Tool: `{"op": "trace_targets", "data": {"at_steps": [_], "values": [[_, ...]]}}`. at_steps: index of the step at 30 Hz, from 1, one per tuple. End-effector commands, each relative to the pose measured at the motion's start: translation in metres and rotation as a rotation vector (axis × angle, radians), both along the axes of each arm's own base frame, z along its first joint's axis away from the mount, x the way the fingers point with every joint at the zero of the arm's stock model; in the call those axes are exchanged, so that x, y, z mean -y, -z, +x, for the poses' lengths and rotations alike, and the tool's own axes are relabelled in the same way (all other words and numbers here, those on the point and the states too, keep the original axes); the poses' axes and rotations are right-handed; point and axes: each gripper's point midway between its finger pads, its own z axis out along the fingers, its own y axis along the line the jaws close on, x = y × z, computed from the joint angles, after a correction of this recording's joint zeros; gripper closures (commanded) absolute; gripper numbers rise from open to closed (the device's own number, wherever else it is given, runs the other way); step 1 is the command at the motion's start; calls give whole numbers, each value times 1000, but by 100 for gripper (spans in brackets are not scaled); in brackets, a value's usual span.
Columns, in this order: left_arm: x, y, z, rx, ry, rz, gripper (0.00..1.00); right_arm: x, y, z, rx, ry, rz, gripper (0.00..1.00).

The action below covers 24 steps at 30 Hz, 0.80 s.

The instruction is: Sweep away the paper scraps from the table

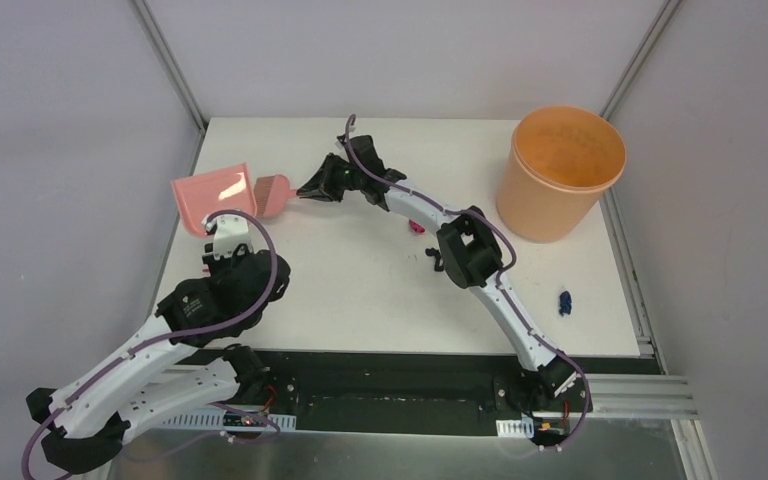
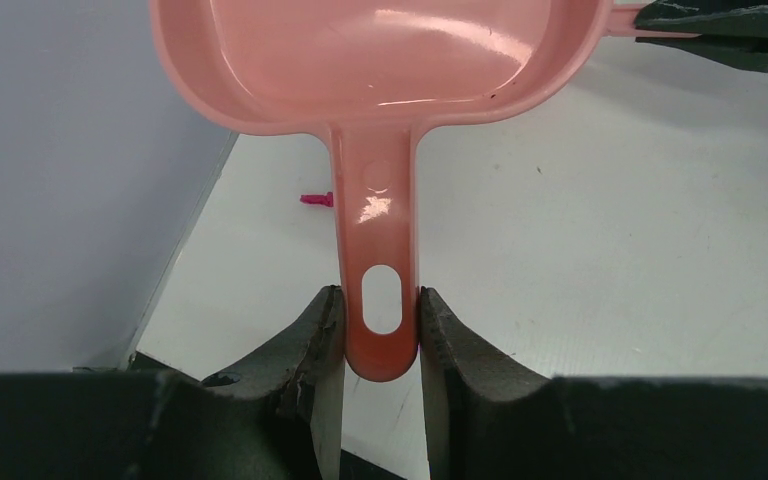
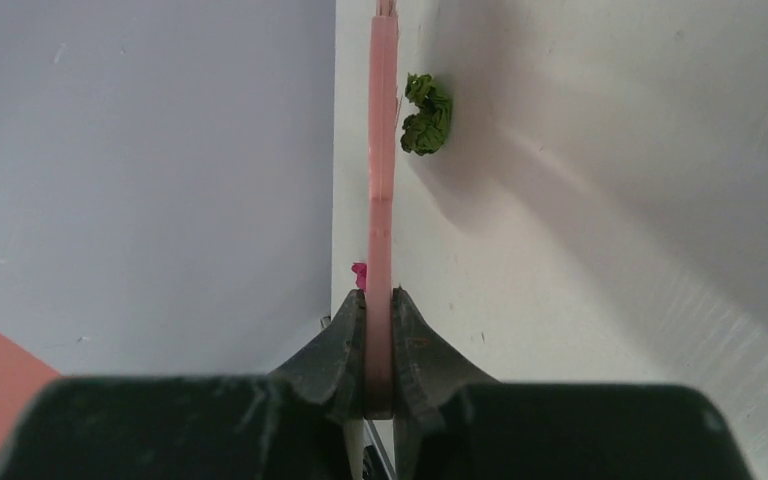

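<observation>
My left gripper is shut on the handle of the pink dustpan, which sits tilted at the table's far left. Just right of the pan is the pink brush, with my right gripper shut on its flat handle. A green paper scrap lies beside the brush. One magenta scrap lies near the left edge, under the pan. Further scraps are magenta, black and dark blue.
An orange round bucket stands at the table's far right corner. Grey walls enclose the left, back and right sides. A black strip and the arm bases run along the near edge.
</observation>
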Motion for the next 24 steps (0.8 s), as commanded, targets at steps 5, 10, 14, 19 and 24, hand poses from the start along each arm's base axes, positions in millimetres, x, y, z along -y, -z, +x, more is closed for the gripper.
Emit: {"op": "trace_targets", "data": {"at_steps": [5, 10, 14, 19, 24], "values": [[4, -4, 6, 27, 23, -2, 100, 2, -24, 8, 9, 93, -81, 100], [6, -5, 7, 23, 30, -2, 100, 31, -27, 3, -41, 100, -141, 100], [8, -5, 6, 28, 52, -24, 100, 63, -31, -2, -67, 127, -180, 100], [17, -4, 8, 31, 108, -56, 100, 125, -30, -34, -70, 118, -296, 100], [36, 2, 13, -4, 200, -60, 100, 218, -43, -78, -21, 143, -417, 100]]}}
